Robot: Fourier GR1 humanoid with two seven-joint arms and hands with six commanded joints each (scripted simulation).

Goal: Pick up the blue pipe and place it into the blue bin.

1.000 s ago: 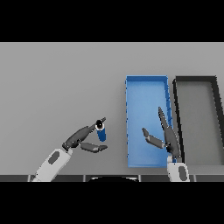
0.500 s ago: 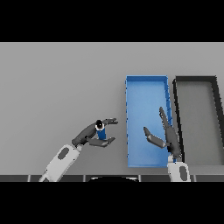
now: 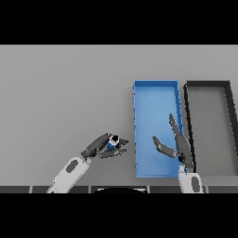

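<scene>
A small blue pipe (image 3: 110,146) shows between the curled fingers and thumb of my left hand (image 3: 102,145), just left of the blue bin (image 3: 156,93). Only a bit of the pipe is visible; the fingers cover most of it. My left hand is shut on it, close to the bin's left wall near its front end. My right hand (image 3: 177,144) hovers open over the front right part of the blue bin, fingers straight and thumb spread to the left.
A black bin (image 3: 209,86) stands right beside the blue bin, on its right. The grey table (image 3: 65,93) stretches to the left and back.
My left hand has moved to the right toward the blue bin with the pipe, and its fingers have closed more tightly round it. The right hand has stayed put.
</scene>
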